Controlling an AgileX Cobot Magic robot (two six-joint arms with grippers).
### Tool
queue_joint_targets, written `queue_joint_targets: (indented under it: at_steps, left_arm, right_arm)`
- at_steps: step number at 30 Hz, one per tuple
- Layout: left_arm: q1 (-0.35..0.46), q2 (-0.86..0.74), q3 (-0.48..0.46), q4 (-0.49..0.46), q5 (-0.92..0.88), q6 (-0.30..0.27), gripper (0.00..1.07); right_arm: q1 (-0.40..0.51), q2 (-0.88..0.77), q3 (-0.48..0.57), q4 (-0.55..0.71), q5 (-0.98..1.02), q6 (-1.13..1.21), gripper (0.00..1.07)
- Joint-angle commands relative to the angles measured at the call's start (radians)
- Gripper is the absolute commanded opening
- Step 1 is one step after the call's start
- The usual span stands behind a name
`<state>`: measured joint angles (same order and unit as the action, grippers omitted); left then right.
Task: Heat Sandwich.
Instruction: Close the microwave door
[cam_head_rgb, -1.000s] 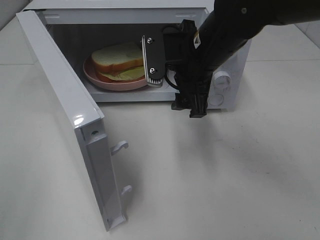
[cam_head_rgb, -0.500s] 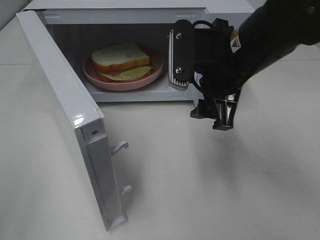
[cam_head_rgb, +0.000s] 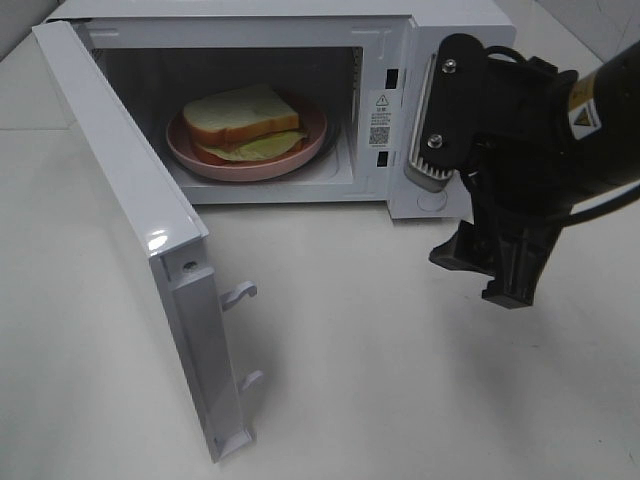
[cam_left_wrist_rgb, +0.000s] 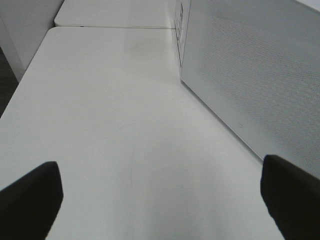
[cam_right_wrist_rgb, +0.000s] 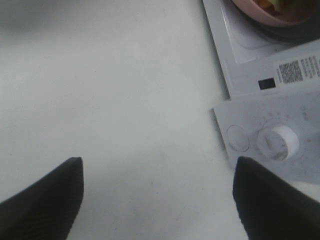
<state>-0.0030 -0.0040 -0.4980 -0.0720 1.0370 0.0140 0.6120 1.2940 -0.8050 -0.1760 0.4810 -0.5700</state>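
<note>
We see the sandwich (cam_head_rgb: 245, 122) lying on the pink plate (cam_head_rgb: 185, 150) inside the microwave (cam_head_rgb: 300, 20), whose door (cam_head_rgb: 120, 190) stands wide open at left. Our right gripper (cam_right_wrist_rgb: 157, 172) hovers by the control knob (cam_right_wrist_rgb: 278, 141), jaws spread, empty. Our left gripper (cam_left_wrist_rgb: 160, 172) is likewise spread and empty over the table (cam_left_wrist_rgb: 115, 100).

White boxy microwave (cam_head_rgb: 395, 60) on the pale worktop (cam_head_rgb: 380, 380), white door (cam_head_rgb: 130, 210) swung wide open, round pink plate (cam_head_rgb: 240, 168) inside.

Right claw (cam_right_wrist_rgb: 159, 200) spread, empty, left claw (cam_left_wrist_rgb: 161, 200) spread
</note>
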Motion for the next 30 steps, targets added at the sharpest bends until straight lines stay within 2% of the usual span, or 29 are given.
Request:
queue_joint_targets:
  at_steps: [1,5,13,22,30]
  left_arm:
    - [0.000,-0.024,0.003,0.001,-0.003,0.000,1.01]
    - [0.000,-0.024,0.003,0.001,-0.003,0.000,1.01]
    - [0.000,-0.024,0.003,0.001,-0.003,0.000,1.01]
    - [0.000,-0.024,0.003,0.001,-0.003,0.000,1.01]
    - [0.000,-0.024,0.003,0.001,-0.003,0.000,1.01]
  right_arm:
    - [-0.005,-0.056,0.037,0.006,0.044,0.098,0.78]
    - [-0.005,-0.131,0.073,0.004,0.098,0.238,0.76]
    - [-0.005,-0.241,0.073,0.004,0.279,0.485,0.76]
    - [-0.005,-0.391,0.073,0.005,0.434,0.611,0.76]
    - [-0.005,-0.521,0.073,0.005,0.550,0.634,0.76]
